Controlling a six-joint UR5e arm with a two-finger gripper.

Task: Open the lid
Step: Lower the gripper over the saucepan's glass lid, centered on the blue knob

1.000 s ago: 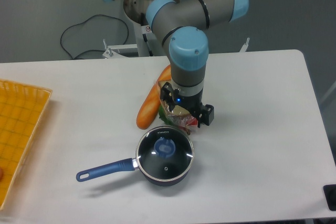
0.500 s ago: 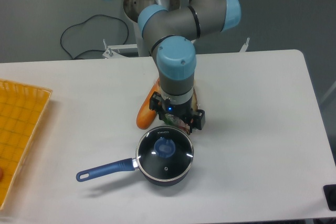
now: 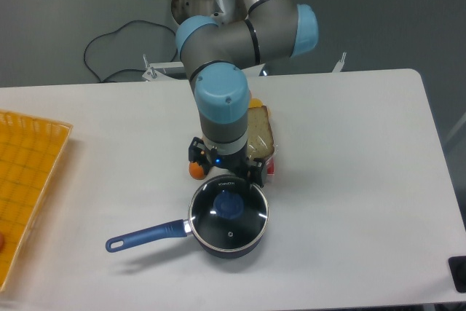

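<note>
The round clear glass lid with a thin metal rim and a blue knob at its centre (image 3: 228, 211) is sitting flat and closed on the dark blue long-handled saucepan (image 3: 149, 233), near the front middle of the white table (image 3: 364, 180). The pan's handle is pointing toward the left front.

Directly behind the lid's far rim, the robot's two-finger gripper (image 3: 224, 177) is hanging at the end of the grey and light-blue arm (image 3: 222, 103). Over the last second the arm has been sliding leftward across the table, from a spot behind and to the right of the pan to a place almost in line with the knob. That is reading as the approach step: the gripper is lining up over the lid but is not yet on the knob, so the lift is not yet begun.

The fingers are showing on either side of the wrist housing, spread wide open, and nothing is visibly being held.

Behind the wrist, an orange carrot-shaped item (image 3: 195, 169) is now largely covered, only its near end peeking out at the left, and a tan packaged food item (image 3: 261, 130) is showing at the right. At the table's left edge a yellow mesh tray (image 3: 29, 172) is lying well apart from the pan.
</note>
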